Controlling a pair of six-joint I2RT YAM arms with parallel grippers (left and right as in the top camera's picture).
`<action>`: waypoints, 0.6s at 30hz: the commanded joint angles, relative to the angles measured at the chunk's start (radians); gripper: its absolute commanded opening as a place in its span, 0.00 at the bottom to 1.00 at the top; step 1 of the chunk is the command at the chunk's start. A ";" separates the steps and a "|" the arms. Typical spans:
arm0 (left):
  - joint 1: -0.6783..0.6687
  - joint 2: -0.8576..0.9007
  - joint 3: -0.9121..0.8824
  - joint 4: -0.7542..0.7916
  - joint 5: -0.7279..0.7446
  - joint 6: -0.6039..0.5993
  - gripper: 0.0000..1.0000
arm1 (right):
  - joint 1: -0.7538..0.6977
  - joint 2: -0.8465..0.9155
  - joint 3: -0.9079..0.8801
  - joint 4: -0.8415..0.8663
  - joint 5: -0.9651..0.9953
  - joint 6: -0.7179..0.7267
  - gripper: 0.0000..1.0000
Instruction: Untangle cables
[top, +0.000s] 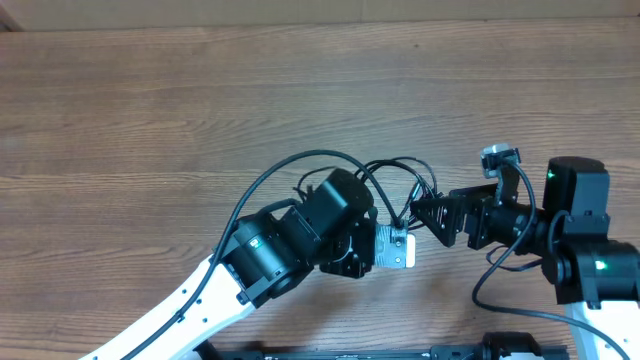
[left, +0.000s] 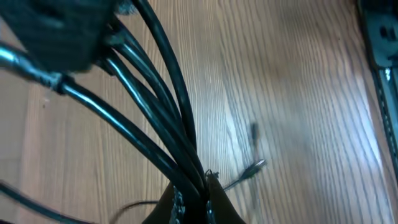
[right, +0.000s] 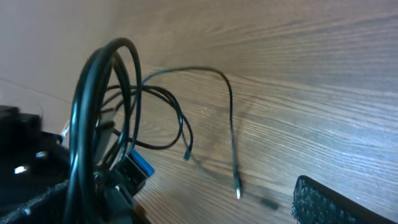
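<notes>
So the cables (left: 183, 163) are bunched right at the tip of the left gripper (left: 196, 202). Its fingers are pinched together on the bundle, with the strands fanning up and away from them. One loose end with a small plug (left: 254, 168) dangles just beside that gripper, over the wooden table (top: 150, 100). From above, the thin loops arc over the spot where the two arms meet. The right gripper (top: 440, 218) sits just beside the left gripper, spread wide apart. I can't see it holding or touching anything, and both fingers show in its own camera.
</notes>
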 joint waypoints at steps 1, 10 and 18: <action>0.002 -0.009 0.008 0.006 0.090 0.022 0.04 | 0.004 0.028 0.004 -0.005 0.056 -0.028 0.98; 0.002 -0.010 0.008 -0.054 0.107 0.017 0.04 | 0.004 0.054 0.004 -0.002 0.137 -0.018 0.95; 0.025 -0.076 0.008 0.113 -0.017 -0.136 0.04 | 0.004 0.054 0.004 -0.022 0.142 -0.018 0.95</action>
